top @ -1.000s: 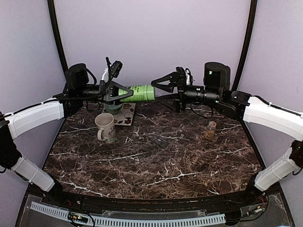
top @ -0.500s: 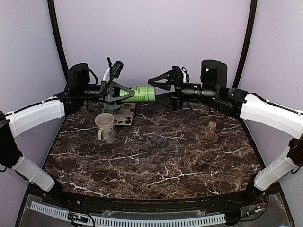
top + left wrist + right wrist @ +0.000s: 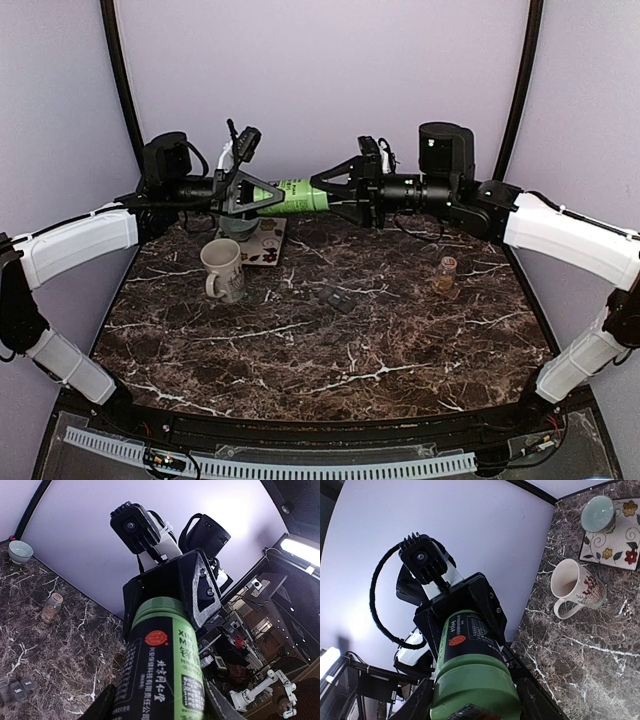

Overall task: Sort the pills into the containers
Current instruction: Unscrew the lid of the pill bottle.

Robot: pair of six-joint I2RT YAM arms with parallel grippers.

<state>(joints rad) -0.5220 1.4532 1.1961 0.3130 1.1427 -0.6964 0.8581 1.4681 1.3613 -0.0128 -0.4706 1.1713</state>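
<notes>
One containers (image 3: 338, 297) strip, well below right gripper (image 3: 320, 192)

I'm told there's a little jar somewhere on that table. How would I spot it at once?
Start at the dark marbled table and look toward its right edge. The little jar stands upright there on its own, clear with tan contents. Unlike the white mug and the pale bowl over on the left, it is tiny and see-through.
</notes>
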